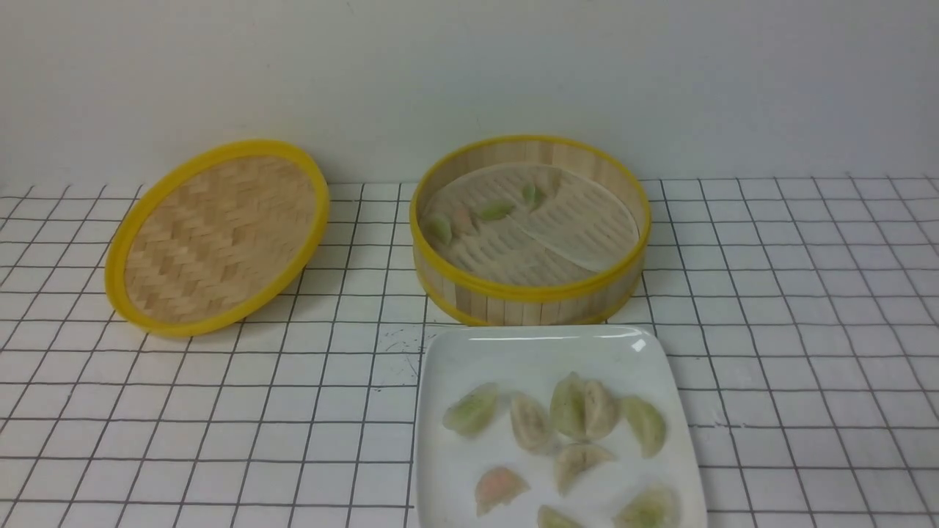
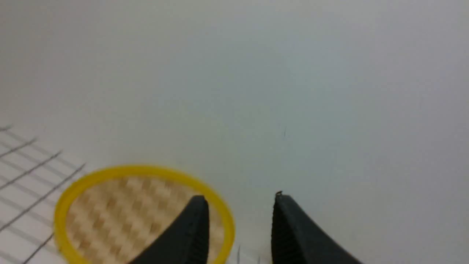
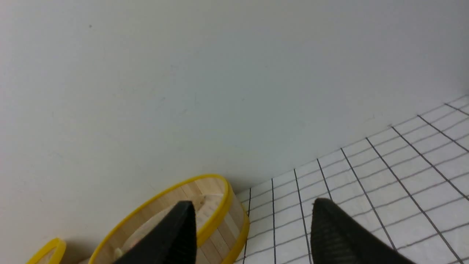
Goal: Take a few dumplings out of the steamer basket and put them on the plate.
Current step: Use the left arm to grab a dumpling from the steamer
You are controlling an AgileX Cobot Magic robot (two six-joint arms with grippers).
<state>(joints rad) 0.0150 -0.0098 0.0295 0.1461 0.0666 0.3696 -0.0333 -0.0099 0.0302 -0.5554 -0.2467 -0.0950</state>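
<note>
Gridded tabletop [image 1: 807,330] puts your plate [image 1: 528,348] just before the steamer basket [image 1: 528,297], so carries stay short; most dumplings [image 1: 583,407] lie plated; left gripper [image 2: 240,198] parted, right gripper [image 3: 253,202] wide, both empty

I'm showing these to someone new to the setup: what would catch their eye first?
The yellow-rimmed bamboo stands out first: the open steamer basket at centre back, and the woven lid off to its left. Next comes the white plate just in front of the basket, crowded with dumplings, while only a few green and pink ones lie in the basket's left part.
</note>
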